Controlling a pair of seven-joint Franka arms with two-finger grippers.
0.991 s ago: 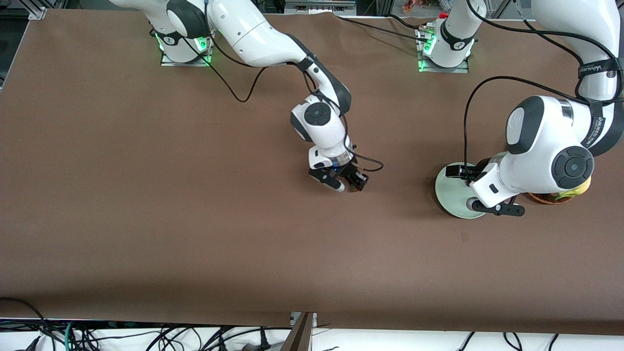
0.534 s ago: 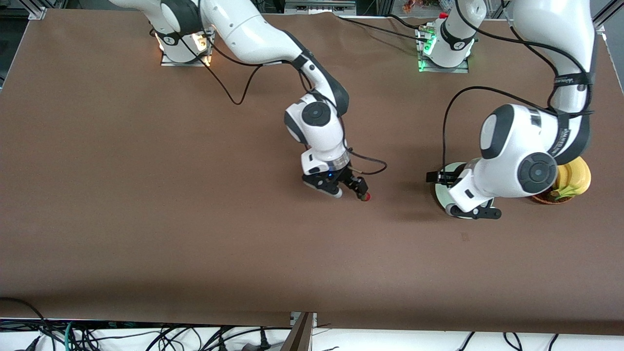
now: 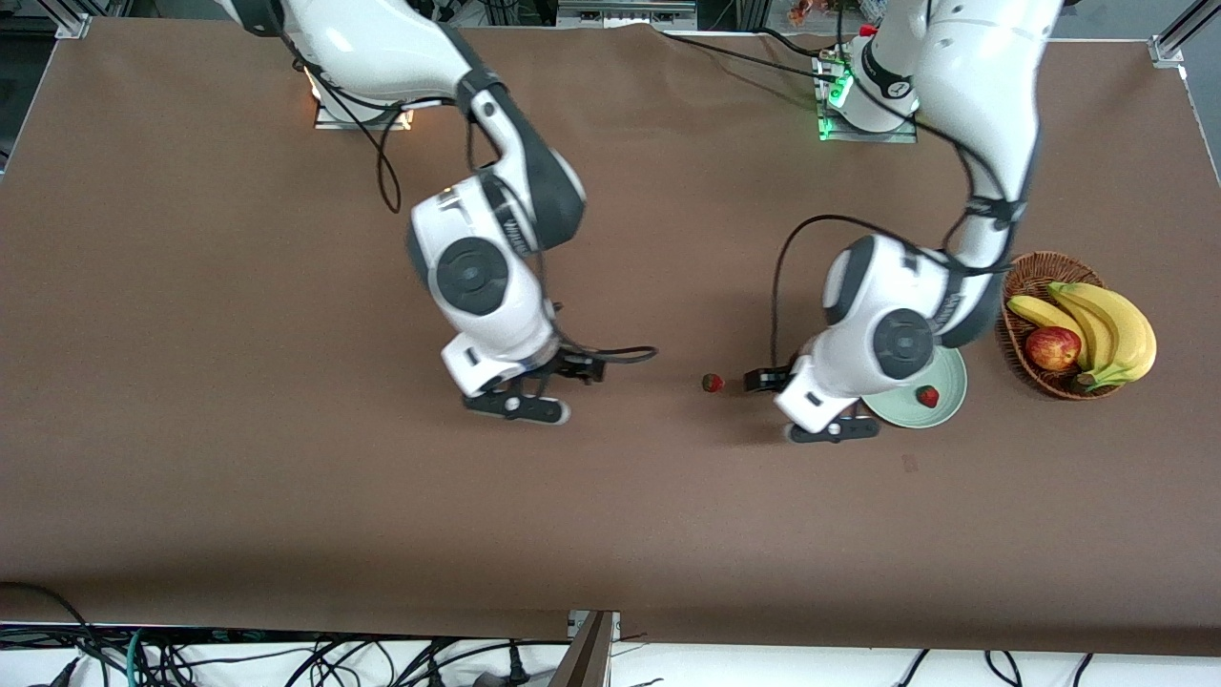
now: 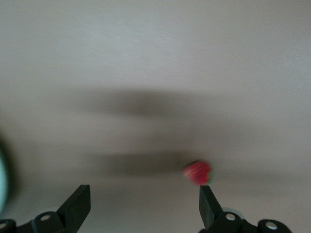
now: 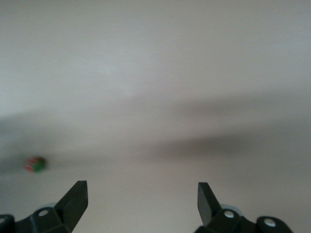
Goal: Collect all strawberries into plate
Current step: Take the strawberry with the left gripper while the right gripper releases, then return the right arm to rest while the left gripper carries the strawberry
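Note:
One strawberry (image 3: 712, 383) lies on the brown table between the two arms. Another strawberry (image 3: 927, 395) rests in the mint-green plate (image 3: 906, 413), which the left arm partly covers. My left gripper (image 3: 832, 431) hangs open over the table at the plate's edge, on the side toward the loose berry. In the left wrist view that strawberry (image 4: 197, 173) lies just past one fingertip (image 4: 206, 201) of the open left gripper (image 4: 143, 204). My right gripper (image 3: 517, 407) is open and empty over bare table toward the right arm's end. The right wrist view shows the right gripper (image 5: 142, 199) and the strawberry (image 5: 36, 164) off to one side.
A brown wicker basket (image 3: 1023, 277) with bananas (image 3: 1111, 324) and a red-yellow apple (image 3: 1052, 347) stands beside the plate, toward the left arm's end. Cables run along the table edge nearest the front camera.
The right gripper opened, left the strawberry on the table and drew back toward its own end. The left arm swung off the plate toward that berry, uncovering the basket and the berry in the plate.

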